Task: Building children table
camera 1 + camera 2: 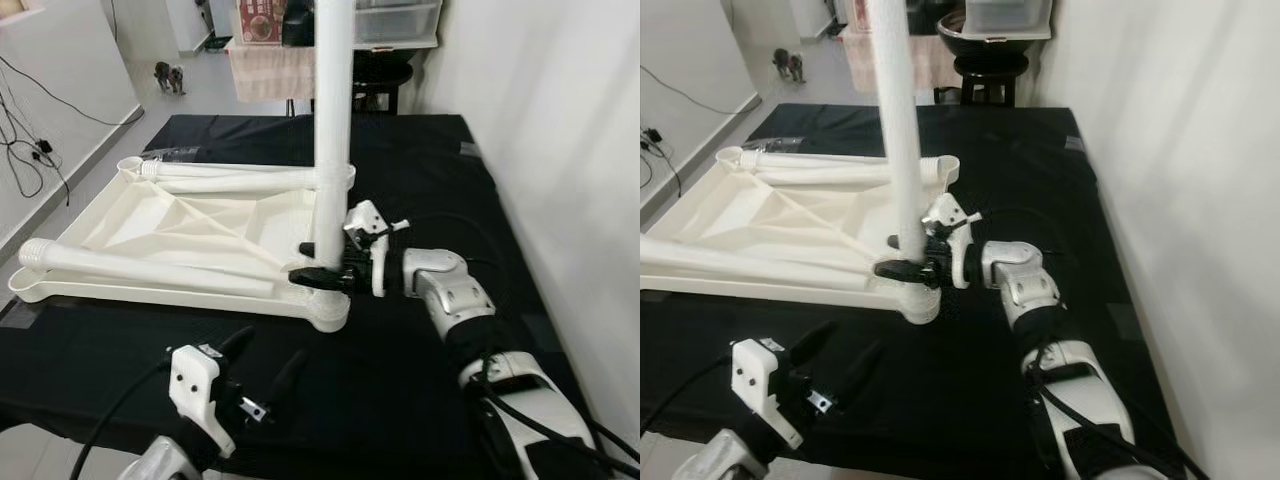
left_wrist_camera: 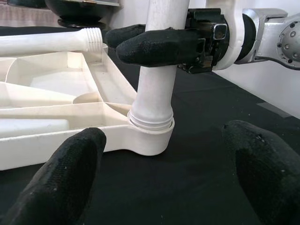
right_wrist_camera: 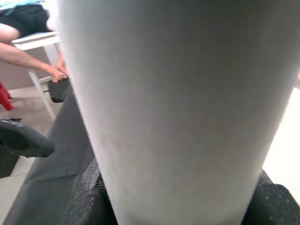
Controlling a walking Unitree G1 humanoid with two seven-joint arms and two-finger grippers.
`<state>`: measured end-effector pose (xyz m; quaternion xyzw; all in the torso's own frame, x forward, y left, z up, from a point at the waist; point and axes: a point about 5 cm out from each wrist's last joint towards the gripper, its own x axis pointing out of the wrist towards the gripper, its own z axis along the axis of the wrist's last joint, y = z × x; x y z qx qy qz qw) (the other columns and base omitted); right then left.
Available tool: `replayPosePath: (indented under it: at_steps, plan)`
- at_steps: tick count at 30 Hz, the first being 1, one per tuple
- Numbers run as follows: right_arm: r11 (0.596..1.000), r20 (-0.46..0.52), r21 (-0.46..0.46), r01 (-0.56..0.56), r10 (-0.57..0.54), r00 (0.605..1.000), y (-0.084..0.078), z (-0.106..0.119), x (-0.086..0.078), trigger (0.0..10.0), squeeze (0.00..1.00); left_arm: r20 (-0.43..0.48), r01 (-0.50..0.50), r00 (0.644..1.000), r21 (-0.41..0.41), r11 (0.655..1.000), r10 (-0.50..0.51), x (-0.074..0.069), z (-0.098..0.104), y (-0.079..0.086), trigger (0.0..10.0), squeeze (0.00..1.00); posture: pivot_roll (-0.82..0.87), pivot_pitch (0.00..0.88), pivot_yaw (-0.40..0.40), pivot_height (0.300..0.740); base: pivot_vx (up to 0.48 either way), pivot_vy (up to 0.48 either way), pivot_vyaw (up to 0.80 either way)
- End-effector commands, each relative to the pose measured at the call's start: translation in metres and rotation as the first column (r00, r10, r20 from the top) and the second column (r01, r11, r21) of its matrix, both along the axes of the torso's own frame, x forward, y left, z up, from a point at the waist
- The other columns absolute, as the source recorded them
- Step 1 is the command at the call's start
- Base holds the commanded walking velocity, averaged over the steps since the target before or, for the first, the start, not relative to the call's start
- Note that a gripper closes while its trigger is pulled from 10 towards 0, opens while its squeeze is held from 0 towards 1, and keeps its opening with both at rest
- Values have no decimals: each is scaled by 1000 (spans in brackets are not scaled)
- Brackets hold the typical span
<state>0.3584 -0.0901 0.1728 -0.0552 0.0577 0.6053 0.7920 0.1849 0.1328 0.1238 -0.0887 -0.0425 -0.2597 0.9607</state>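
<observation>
White plastic tabletop [image 1: 200, 225] lying underside-up on a black cloth [image 1: 430, 170]. Upright table leg [image 1: 333, 110] seated in its near corner socket [image 1: 325, 300], clamped between the right gripper's [image 1: 318, 270] closed fingers just above the socket. Left gripper [image 1: 262, 370] spread open, empty, short of the socket. Three loose legs [image 1: 150, 270] lie beyond.

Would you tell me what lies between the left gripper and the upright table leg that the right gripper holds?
Only bare black cloth: in the left wrist view, the open left gripper faces the upright leg across it, with the right gripper clamped on that leg.
</observation>
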Motion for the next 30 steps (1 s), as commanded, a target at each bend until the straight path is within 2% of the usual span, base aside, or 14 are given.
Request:
replayPosePath:
  at_steps: [1,10,11,12,13,14,16,17,19,26,27,28,29,30]
  plan:
    - [999,-3,20,-41,41,999,6,2,-1,0,0,-13,4,1000,19,1000,-4,-2,-1,4,10000,0,64,44,38,740,0,0,0]
    - [993,1,-40,107,-107,994,-7,-22,-10,0,0,-9,-14,1000,22,1000,14,-9,3,4,10000,0,59,92,32,740,0,0,0]
    - [967,-18,-60,246,-248,969,-5,-32,-11,0,0,-10,-12,1000,22,1000,12,-10,4,5,10000,0,52,107,30,740,0,0,0]
    - [876,-57,-81,475,-480,875,1,-49,-24,0,0,-12,-7,1000,22,1000,7,-10,5,6,10000,0,43,116,35,740,0,0,0]
    - [876,-57,-81,475,-480,875,1,-49,-24,0,0,-12,-7,1000,22,1000,7,-10,5,6,10000,0,43,116,35,740,0,0,0]
    - [785,-69,-92,612,-618,783,4,-56,-35,0,0,-13,-4,1000,21,1000,4,-10,5,7,10000,0,33,119,49,740,0,0,0]
    - [785,-69,-92,612,-618,783,4,-56,-35,0,0,-13,-4,1000,21,1000,4,-10,5,7,10000,0,33,119,49,740,0,0,0]
    - [707,-65,-101,700,-707,704,3,-58,-43,0,0,-14,-1,1000,21,1000,2,-10,5,9,10000,0,29,118,52,740,0,0,0]
    - [685,-63,-105,721,-728,683,2,-59,-43,0,0,-15,3,1000,20,1000,-3,-8,5,9,10000,0,25,106,51,740,0,0,0]
    - [696,-22,-102,711,-716,698,3,-55,-34,0,0,-8,-6,1000,29,1000,6,-4,5,10,10000,0,27,96,42,740,0,0,0]
    - [710,-29,-102,697,-702,711,5,-54,-34,10000,0,-5,-16,1000,32,999,16,-4,5,11,10000,0,28,91,42,740,0,0,0]
    - [729,-39,-96,677,-683,729,8,-53,-35,10000,0,-4,-22,1000,33,999,22,-4,6,11,10000,0,28,91,42,740,0,0,0]
    - [775,-65,-51,629,-632,773,13,-47,-34,10000,1000,-4,-23,1000,34,999,23,-3,6,10,10000,0,31,88,43,740,0,0,0]
    - [775,-65,-51,629,-632,773,13,-47,-34,10000,1000,-4,-23,1000,34,999,23,-3,6,10,10000,0,31,88,43,740,0,0,0]
